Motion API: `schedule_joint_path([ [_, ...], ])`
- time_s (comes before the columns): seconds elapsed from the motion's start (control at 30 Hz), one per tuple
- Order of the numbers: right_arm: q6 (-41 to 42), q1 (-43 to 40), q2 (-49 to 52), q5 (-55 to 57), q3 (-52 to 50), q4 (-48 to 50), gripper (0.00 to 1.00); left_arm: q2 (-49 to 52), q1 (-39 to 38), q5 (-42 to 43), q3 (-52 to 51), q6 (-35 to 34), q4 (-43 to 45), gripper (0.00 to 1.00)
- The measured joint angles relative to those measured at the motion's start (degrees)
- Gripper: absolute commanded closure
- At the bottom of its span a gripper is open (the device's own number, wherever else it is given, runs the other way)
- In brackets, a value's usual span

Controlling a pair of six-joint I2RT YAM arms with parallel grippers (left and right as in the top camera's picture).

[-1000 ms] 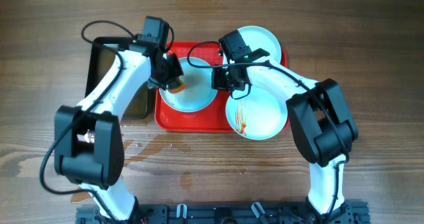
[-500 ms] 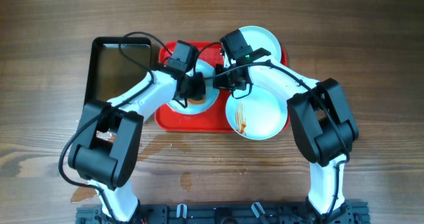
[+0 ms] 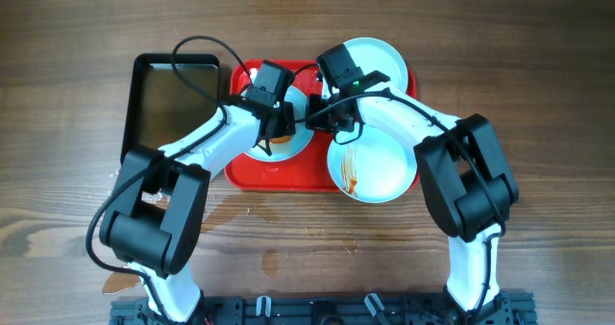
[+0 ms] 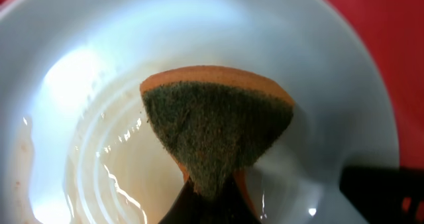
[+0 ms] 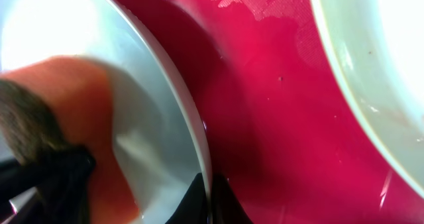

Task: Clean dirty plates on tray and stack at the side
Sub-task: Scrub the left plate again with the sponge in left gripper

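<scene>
On the red tray point(image 3: 288, 176) lie three pale plates. My left gripper point(image 3: 279, 133) is shut on an orange sponge point(image 4: 218, 124) with a dark green scouring face. It presses the sponge into the wet left plate point(image 4: 331, 71), which shows thin brownish smears. My right gripper point(image 5: 207, 197) is shut on that plate's right rim point(image 5: 165, 85), and the sponge point(image 5: 73, 105) shows at the left of the right wrist view. A second plate point(image 3: 380, 61) sits at the tray's back right. A third plate point(image 3: 380, 166), with red-brown streaks, overhangs the tray's front right.
A black tray of brownish water point(image 3: 173, 104) stands just left of the red tray. Wet patches point(image 3: 221, 210) lie on the wooden table in front of the trays. Both arms reach in over the red tray from either side.
My left arm swung right from the plate's left edge, carrying the sponge across the plate toward its middle. The right gripper stayed on the rim.
</scene>
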Motion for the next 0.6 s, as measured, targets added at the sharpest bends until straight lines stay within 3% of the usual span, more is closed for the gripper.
schedule_joint_path([
  [0.17, -0.02, 0.00, 0.00, 0.00, 0.02, -0.09, 0.96, 0.13, 0.07, 1.01, 0.02, 1.01, -0.81, 0.96],
  [0.43, -0.48, 0.28, 0.00, -0.46, 0.00, -0.57, 0.96, -0.26, 2.47, 2.10, 1.40, 1.77, -13.03, 0.96],
  [0.6, -0.44, 0.26, 0.00, -0.42, 0.00, -0.50, 0.96, -0.28, 3.26, -0.57, 1.33, 1.81, -11.56, 0.96],
])
